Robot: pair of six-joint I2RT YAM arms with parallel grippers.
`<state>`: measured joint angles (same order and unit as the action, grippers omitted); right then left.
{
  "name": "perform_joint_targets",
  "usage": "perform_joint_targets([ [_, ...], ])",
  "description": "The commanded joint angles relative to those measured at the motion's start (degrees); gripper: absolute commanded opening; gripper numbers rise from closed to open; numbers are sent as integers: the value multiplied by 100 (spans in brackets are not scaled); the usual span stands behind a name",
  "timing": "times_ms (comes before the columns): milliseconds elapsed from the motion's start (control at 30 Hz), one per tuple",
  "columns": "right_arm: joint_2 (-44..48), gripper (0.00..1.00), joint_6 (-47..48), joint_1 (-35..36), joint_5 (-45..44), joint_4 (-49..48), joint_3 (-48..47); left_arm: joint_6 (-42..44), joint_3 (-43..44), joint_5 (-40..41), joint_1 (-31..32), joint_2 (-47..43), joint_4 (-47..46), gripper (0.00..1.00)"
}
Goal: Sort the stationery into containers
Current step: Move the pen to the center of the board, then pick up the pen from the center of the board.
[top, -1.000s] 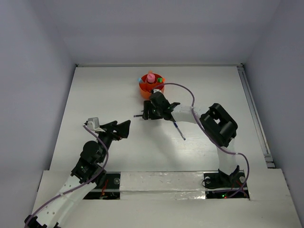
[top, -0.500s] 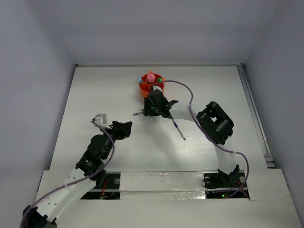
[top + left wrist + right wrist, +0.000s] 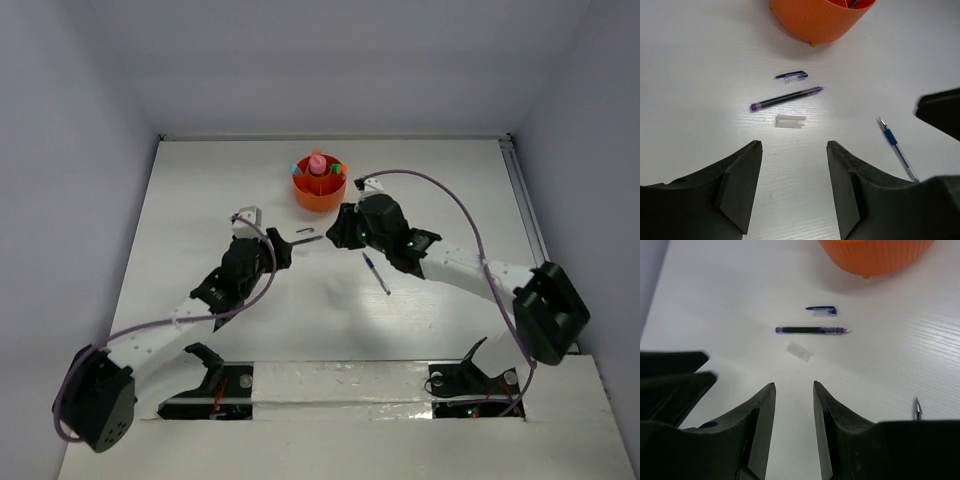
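The orange cup (image 3: pixel 320 188) stands at the far middle of the white table (image 3: pixel 200 200). A pink bottle-like piece (image 3: pixel 317 163) stands upright among its dividers, visible only from above. Just in front of the cup lie a purple pen (image 3: pixel 786 99), a blue cap (image 3: pixel 791 76) and a small clear piece (image 3: pixel 790 121), each apart from the others and sharp only to the wrist cameras. Any print on them is too small to read. A blue pen (image 3: pixel 897 149) lies to the right, whole in the left wrist view but showing only its tip in the right. The left gripper (image 3: pixel 794 147) and right gripper (image 3: pixel 794 390) face the purple pen from opposite sides, jaws parted, grasping nothing.
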<state>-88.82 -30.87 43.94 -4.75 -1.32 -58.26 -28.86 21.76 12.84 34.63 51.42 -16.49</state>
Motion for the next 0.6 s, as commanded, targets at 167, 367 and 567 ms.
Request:
perform_joint_targets([
  [167,1365,41,2,-43,256,-413,1342,1768,1847,-1052,-720,2546,-513,49],
  [367,2087,41,187,-175,150,-290,1739,2103,2770,-2067,-642,3796,-145,50],
  [567,2650,40,231,-633,640,-395,2169,2359,2518,-1759,-572,3770,-91,51],
])
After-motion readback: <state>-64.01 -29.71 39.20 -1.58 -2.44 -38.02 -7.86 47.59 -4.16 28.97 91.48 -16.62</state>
